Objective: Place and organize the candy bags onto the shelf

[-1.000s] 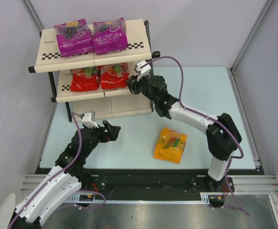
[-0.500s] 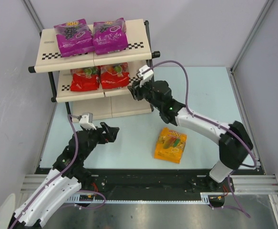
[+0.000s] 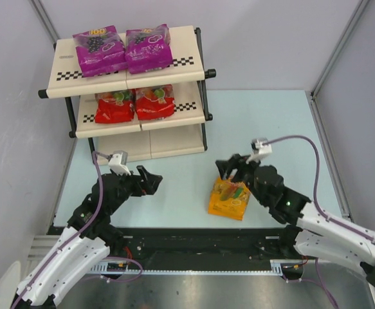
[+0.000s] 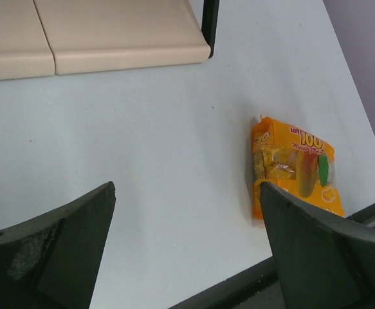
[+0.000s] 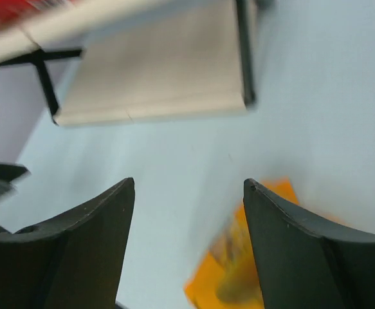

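Observation:
Two magenta-purple candy bags point(image 3: 99, 50) point(image 3: 148, 47) lie on the top tier of the shelf point(image 3: 190, 61). Two red candy bags point(image 3: 114, 107) point(image 3: 154, 102) lie on its middle tier. An orange-yellow candy bag point(image 3: 232, 198) point(image 4: 294, 172) point(image 5: 238, 267) lies flat on the table. My right gripper point(image 3: 229, 168) point(image 5: 189, 183) hovers open high above the table, with nothing between its fingers. My left gripper point(image 3: 150, 179) point(image 4: 187, 187) is wide open and empty, left of the bag and in front of the shelf.
The shelf's lowest board point(image 4: 110, 38) point(image 5: 155, 84) sits near table level with a black frame post point(image 3: 203, 122) at its right corner. Grey walls enclose the pale blue table point(image 3: 271, 122); its front edge is a black rail point(image 3: 193, 235).
My right arm has pulled back from the middle tier and come down over the orange-yellow bag, and its jaws have spread wider. The left arm has barely moved.

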`<state>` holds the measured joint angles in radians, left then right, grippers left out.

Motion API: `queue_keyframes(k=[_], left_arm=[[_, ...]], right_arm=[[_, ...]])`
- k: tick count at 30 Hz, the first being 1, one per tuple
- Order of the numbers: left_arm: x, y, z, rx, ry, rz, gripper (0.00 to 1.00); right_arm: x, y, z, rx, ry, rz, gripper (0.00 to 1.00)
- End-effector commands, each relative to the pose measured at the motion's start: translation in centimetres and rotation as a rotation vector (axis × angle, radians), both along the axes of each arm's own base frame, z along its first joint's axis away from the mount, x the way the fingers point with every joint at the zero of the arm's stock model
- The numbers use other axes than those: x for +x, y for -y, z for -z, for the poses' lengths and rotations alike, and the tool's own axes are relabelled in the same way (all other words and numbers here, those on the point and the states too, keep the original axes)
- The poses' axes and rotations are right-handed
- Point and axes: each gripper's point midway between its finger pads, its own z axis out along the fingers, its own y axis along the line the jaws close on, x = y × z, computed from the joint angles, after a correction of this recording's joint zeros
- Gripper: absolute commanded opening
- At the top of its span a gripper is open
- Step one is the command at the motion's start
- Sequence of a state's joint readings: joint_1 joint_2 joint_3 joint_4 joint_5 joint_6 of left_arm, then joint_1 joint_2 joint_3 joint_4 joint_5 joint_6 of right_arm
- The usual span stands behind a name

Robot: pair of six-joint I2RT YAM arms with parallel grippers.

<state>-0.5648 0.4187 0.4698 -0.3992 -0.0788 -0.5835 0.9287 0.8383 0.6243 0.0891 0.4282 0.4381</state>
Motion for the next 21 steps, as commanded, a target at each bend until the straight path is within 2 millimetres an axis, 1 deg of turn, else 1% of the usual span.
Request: queue_keyframes(k=[1,2,3,4,5,6,7,8,9,10,11,12,14,15,16,17,18,19,20,21], left_arm=[[-0.6,1.0,-1.9,0.005,0.007,0.078,0.98],[-0.6,1.0,-1.9,0.01,0.008,0.08,0.98],[-0.7,1.0,-1.9,0.011,0.01,0.083,0.98],[-0.6,1.0,-2.2,0.006,0.021,0.084,0.98],[-0.6,1.0,-2.1,0.006,0.023,0.086,0.98],[-0.6,1.0,-1.9,0.008,0.021,0.084,0.98],[-0.8,1.4,-1.9,0.0,0.018,0.107,0.98],[-0.8,1.4,-1.8,-0.001,0.018,0.109,0.98],[-0.8,1.5,-1.7,-0.002,0.016,0.115,0.98],[-0.9,1.6,-1.7,-0.001,0.014,0.116,0.98],[-0.8,1.6,-1.7,-0.001,0.014,0.118,0.98],[-0.9,1.6,-1.8,-0.001,0.018,0.119,0.98],[-0.9,1.6,-1.9,-0.005,0.023,0.122,0.98],[-1.0,1.6,-1.9,-0.005,0.023,0.122,0.98],[-1.0,1.6,-2.0,-0.006,0.025,0.122,0.98],[-1.0,1.5,-2.1,-0.008,0.028,0.122,0.98],[-1.1,1.5,-2.0,-0.009,0.029,0.123,0.98],[-1.1,1.5,-2.2,-0.013,0.034,0.124,0.98],[-1.2,1.6,-2.2,-0.017,0.034,0.128,0.98],[-1.3,1.6,-2.2,-0.02,0.037,0.127,0.98]], right_arm=[[-3.3,4.5,8.2,0.157,-0.307,0.189,0.73],[-4.1,5.7,10.2,0.128,-0.359,0.23,0.74],[-4.8,5.8,10.6,0.186,-0.401,0.246,0.74],[-5.2,6.2,11.3,0.194,-0.422,0.257,0.74],[-5.8,7.3,12.5,0.175,-0.447,0.292,0.74],[-6.3,7.4,12.9,0.211,-0.477,0.309,0.74],[-6.5,7.9,13.4,0.21,-0.49,0.33,0.75],[-6.8,8.8,14.4,0.184,-0.515,0.367,0.75],[-7.0,9.0,14.7,0.213,-0.543,0.403,0.75],[-7.2,9.3,15.4,0.21,-0.567,0.424,0.75],[-7.6,9.8,16.4,0.177,-0.597,0.448,0.75],[-7.7,9.8,16.9,0.17,-0.618,0.46,0.75],[-8.0,9.1,17.6,0.167,-0.657,0.451,0.74],[-8.2,9.0,18.6,0.135,-0.679,0.461,0.74],[-8.4,8.6,19.0,0.13,-0.699,0.454,0.74],[-8.3,8.1,19.2,0.132,-0.703,0.443,0.72],[-8.4,7.9,19.9,0.112,-0.712,0.443,0.69],[-8.3,7.1,19.7,0.136,-0.712,0.419,0.65],[-8.3,6.8,19.8,0.13,-0.707,0.407,0.48],[-8.3,6.6,19.8,0.132,-0.705,0.398,0.35]])
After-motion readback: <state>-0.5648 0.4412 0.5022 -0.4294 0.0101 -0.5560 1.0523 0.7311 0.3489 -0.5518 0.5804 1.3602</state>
